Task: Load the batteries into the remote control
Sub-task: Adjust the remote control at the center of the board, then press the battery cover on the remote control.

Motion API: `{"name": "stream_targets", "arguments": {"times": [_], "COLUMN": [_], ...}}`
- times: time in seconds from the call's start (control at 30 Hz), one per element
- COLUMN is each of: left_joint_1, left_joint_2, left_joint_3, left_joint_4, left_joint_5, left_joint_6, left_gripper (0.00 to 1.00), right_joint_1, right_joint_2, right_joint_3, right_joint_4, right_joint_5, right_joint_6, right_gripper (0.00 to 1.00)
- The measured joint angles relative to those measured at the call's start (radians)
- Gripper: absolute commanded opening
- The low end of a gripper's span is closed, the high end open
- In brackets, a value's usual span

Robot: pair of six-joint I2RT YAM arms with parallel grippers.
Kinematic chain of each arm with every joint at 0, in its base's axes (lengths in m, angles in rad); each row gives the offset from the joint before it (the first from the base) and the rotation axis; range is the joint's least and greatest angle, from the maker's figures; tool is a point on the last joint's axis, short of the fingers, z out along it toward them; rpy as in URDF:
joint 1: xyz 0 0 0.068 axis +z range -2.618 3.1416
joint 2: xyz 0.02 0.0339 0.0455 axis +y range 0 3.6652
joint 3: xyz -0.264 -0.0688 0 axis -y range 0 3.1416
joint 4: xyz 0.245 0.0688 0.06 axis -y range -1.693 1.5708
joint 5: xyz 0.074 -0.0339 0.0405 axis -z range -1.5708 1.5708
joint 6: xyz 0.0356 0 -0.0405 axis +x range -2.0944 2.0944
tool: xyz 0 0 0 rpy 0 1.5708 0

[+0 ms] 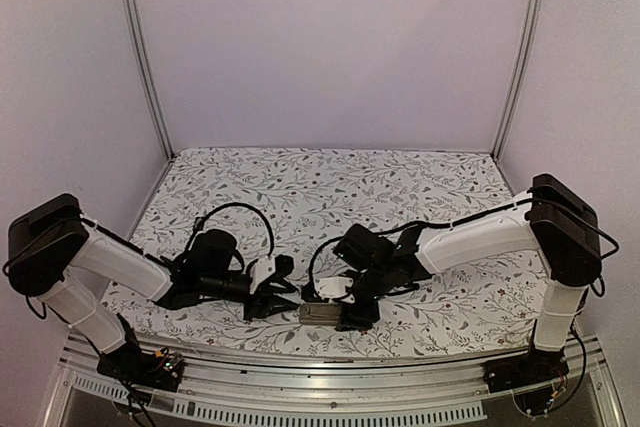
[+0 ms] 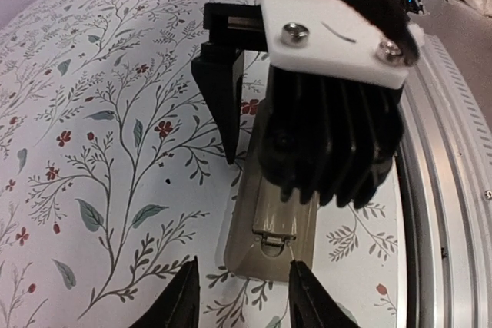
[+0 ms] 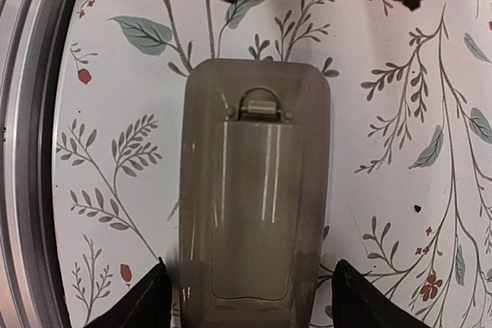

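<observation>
The grey-brown plastic remote control (image 3: 254, 182) lies back-up on the floral tablecloth (image 2: 100, 113), near the metal front rail (image 3: 31, 113). The right gripper (image 3: 250, 297) straddles one end with its jaws spread, not clamped. The left gripper (image 2: 244, 301) faces the latch end, parted and holding nothing.

Lab test cell (aluminium frame (image 1: 140, 57), plain walls (image 1: 330, 37)).

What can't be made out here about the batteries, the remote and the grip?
- No batteries show in any view; the remote control's closed cover hides its inside.
- Whether the right gripper touches the remote control: in the right wrist view, the bottom edge cuts off all but its fingertips.
- The remote control's far end: in the left wrist view, it is behind the right gripper's body.
- Top external view: the remote control is too small and dark.
</observation>
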Motion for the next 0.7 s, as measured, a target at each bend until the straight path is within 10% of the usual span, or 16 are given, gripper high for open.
{"name": "stream_targets", "arguments": {"times": [0.37, 0.7], "left_joint_1": [-0.022, -0.033], "left_joint_2": [0.027, 0.065], "left_joint_3": [0.014, 0.04], "left_joint_4": [-0.002, -0.005], "left_joint_5": [0.03, 0.045], "left_joint_6": [0.022, 0.037], "left_gripper": [0.36, 0.33], "right_joint_1": [-0.001, -0.179], "right_joint_2": [-0.037, -0.385], "right_joint_3": [0.003, -0.171], "right_joint_4": [-0.011, 0.258], "right_joint_5": [0.011, 0.025], "right_joint_6": [0.02, 0.311], "right_gripper": [0.98, 0.99]}}
